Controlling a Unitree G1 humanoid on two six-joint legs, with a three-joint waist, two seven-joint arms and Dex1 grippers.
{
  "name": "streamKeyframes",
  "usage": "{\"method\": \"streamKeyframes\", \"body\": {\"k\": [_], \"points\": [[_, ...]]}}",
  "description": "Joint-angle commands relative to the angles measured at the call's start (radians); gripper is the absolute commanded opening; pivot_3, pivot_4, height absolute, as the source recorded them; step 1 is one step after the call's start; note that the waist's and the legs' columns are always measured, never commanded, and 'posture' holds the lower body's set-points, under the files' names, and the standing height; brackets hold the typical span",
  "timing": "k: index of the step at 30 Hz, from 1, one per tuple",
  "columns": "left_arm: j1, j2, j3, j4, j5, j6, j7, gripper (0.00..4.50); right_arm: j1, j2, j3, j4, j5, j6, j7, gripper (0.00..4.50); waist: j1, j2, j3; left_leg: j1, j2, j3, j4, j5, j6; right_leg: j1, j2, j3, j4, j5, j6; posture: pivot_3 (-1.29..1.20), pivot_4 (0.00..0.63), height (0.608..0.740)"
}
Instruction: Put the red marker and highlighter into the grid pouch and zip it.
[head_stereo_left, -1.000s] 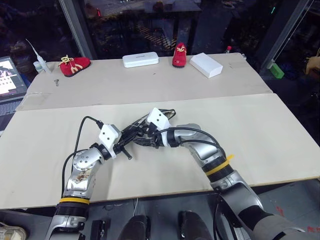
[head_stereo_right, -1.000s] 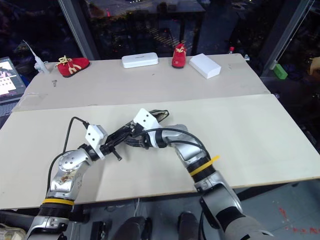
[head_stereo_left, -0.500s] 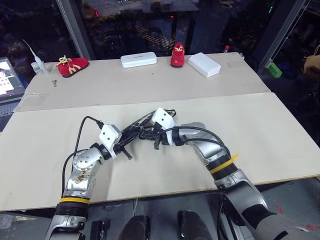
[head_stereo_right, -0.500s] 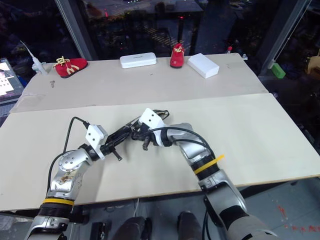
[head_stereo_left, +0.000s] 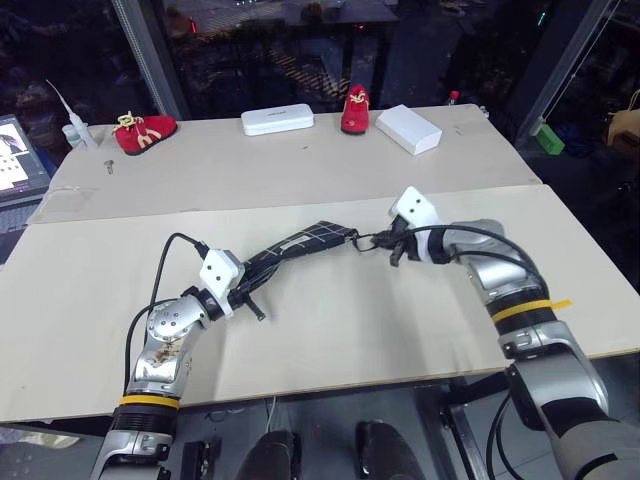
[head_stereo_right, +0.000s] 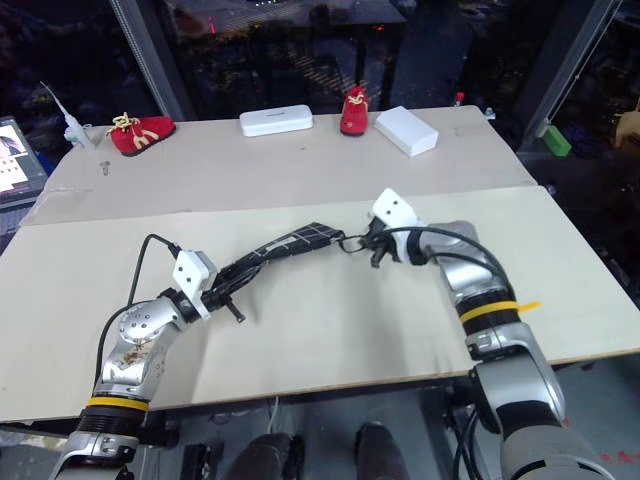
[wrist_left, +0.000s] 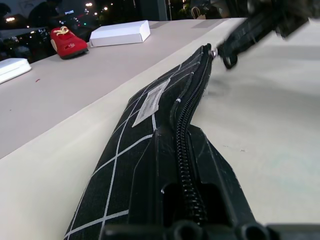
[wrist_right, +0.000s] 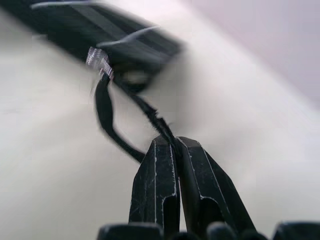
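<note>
Leftmost, the left gripper is clamped on one end of the grid pouch, which stretches taut just above the surface, zipper closed along its length. Rightward, the right gripper pinches the black loop strap at the pouch's far end.

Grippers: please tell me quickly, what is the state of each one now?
Left gripper: shut on the grid pouch, at its near end.
Right gripper: shut on the loop strap at the pouch's far end.
</note>
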Motion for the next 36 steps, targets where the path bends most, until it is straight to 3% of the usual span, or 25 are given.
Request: {"method": "streamKeyframes", "body": {"k": [1,5,13,17,25,31,36], "points": [[-0.007,0.009,0.019,-0.014,-0.014,-0.017,-0.001,0.0,-0.037,-0.004,-0.046,0.043,0.006,-0.039,-0.026,0.04,0.001,0.0,0.0,0.0,0.0,0.0,0.0,0.0,0.0,0.0,0.0,0.0,0.0,0.0,0.0,0.0,0.15,0.74],[-0.008,0.009,0.019,-0.012,-0.014,-0.017,-0.004,0.0,-0.011,0.022,-0.031,0.001,0.024,-0.02,0.013,0.04,0.003,0.0,0.0,-0.001,0.0,0.0,0.0,0.0,0.0,0.0,-0.001,0.0,0.0,0.0,0.0,0.0,0.15,0.74],[-0.012,0.005,0.016,-0.012,-0.014,-0.018,-0.007,0.0,0.044,0.044,-0.027,-0.098,0.064,0.041,0.073,2.63,0.005,0.0,0.0,-0.001,0.0,0.0,0.0,0.0,0.0,0.0,-0.001,0.0,0.0,0.0,0.0,0.0,0.15,0.74],[-0.002,0.008,0.007,-0.027,-0.016,-0.03,-0.029,0.0,0.05,-0.059,-0.109,-0.1,0.099,0.08,0.118,3.99,0.009,0.0,0.0,-0.001,0.0,0.0,0.0,0.0,0.0,0.0,-0.001,0.0,0.0,0.0,0.0,0.0,0.15,0.74],[-0.022,0.035,-0.043,-0.004,0.013,-0.12,-0.129,0.0,0.276,-0.236,-0.27,-0.403,0.334,0.152,0.329,3.99,0.022,0.0,0.0,-0.003,0.001,0.0,0.0,-0.001,0.002,0.001,-0.001,-0.001,-0.006,0.0,0.0,0.0,0.15,0.74],[-0.099,0.042,-0.111,-0.005,0.004,-0.165,-0.245,0.0,0.462,-0.257,-0.321,-0.569,0.386,0.218,0.265,3.99,0.025,0.0,0.0,-0.003,0.002,0.001,0.003,-0.001,0.002,0.003,-0.001,-0.001,-0.007,0.001,-0.001,0.0,0.15,0.74],[-0.138,0.094,-0.167,0.121,0.086,-0.298,-0.332,0.0,0.563,-0.243,-0.346,-0.65,0.41,0.258,0.179,3.99,0.024,0.0,0.0,-0.001,0.003,0.001,0.005,-0.003,0.004,0.006,0.0,-0.001,-0.007,0.001,-0.001,0.0,0.15,0.74]]}}
